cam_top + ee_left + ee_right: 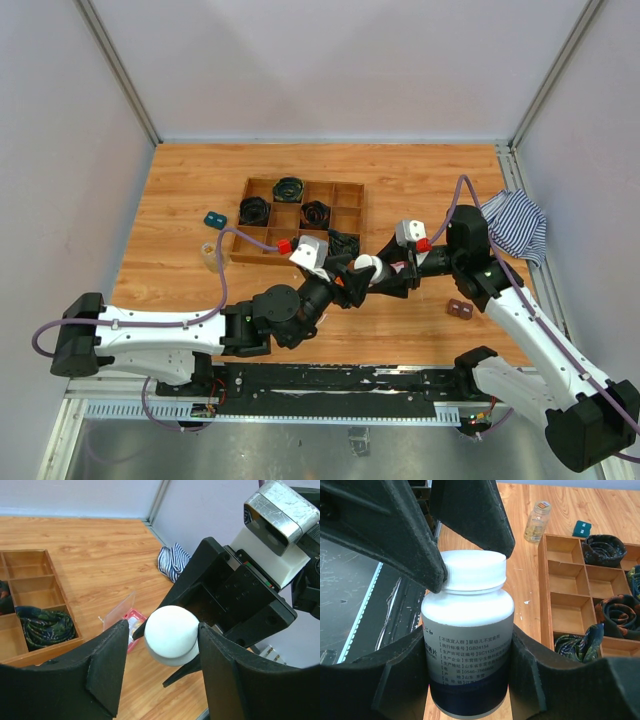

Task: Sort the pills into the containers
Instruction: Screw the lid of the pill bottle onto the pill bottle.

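Above the walled wooden table point(420, 180), right gripper point(467, 640) clamps bottle point(469, 680); left gripper point(163, 626) straddles cap point(172, 635), grip unclear.

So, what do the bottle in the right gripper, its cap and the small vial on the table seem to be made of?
Bottle: probably opaque white plastic, by its smooth, slightly glossy wall. Cap: white plastic, matte, with fine ribs round its edge. Vial: clear glass or clear plastic, see-through with a yellowish tint; the view cannot settle which.

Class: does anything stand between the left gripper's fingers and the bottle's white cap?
Nothing visible does. The left gripper straddles the white cap, with only an open gap beside one finger. The right gripper holds the bottle.
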{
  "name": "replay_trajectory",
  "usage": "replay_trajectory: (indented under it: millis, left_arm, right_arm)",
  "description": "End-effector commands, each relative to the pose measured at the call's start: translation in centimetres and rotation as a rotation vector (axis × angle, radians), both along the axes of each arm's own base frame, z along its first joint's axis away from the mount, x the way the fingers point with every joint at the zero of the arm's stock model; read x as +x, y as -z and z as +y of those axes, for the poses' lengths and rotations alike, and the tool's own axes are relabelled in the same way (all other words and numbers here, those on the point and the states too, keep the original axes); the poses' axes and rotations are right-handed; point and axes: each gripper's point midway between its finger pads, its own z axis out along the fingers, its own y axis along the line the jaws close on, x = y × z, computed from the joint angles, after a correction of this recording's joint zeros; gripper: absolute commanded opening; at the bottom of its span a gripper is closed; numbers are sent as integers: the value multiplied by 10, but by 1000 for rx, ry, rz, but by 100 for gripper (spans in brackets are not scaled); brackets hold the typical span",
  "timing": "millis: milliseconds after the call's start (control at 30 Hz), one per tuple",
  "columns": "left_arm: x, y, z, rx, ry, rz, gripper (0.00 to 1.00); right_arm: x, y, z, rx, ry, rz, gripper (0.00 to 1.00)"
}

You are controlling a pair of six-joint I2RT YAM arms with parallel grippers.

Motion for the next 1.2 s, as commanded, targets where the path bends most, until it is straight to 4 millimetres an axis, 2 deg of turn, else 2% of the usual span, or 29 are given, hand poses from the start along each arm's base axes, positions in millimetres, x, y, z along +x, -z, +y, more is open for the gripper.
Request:
replay_trajectory:
  millis: [0,100,233,367,433,633,700,867,933,1033,1167]
  left_arm:
    - [2,-15,1,-24,-32,-15,60]
    - [0,-14,-1,-14,-5,-26,58]
    - [-6,-15,-6,-14,100,-59,46]
    - [-7,-7,-9,-33,281,-98,30]
    - [-9,-1,-11,-31,379,-128,26]
    - [-22,15,-18,80,653,-301,25]
    - [-32,24,-20,139,776,-379,25]
    - [-26,36,-15,199,970,-455,28]
    - [-20,36,-15,211,1010,-481,33]
    - [-4,31,-15,225,959,-501,57]
    - [21,12,-4,224,754,-547,95]
  right_arm:
    - [5,-8,-1,12,14,-31,1]
    - [5,-8,-1,12,14,-32,1]
    - [4,-9,-1,13,12,-33,0]
    - [4,-10,-1,16,11,-33,1]
    - [4,-10,-1,16,10,-31,1]
    - [4,-9,-1,16,8,-27,1]
    - [4,-9,-1,16,7,-27,1]
    - [4,-9,-1,16,6,-26,1]
    - [4,-9,-1,15,7,-25,1]
    - [4,-8,-1,15,7,-25,1]
    - [5,-8,-1,14,6,-24,0]
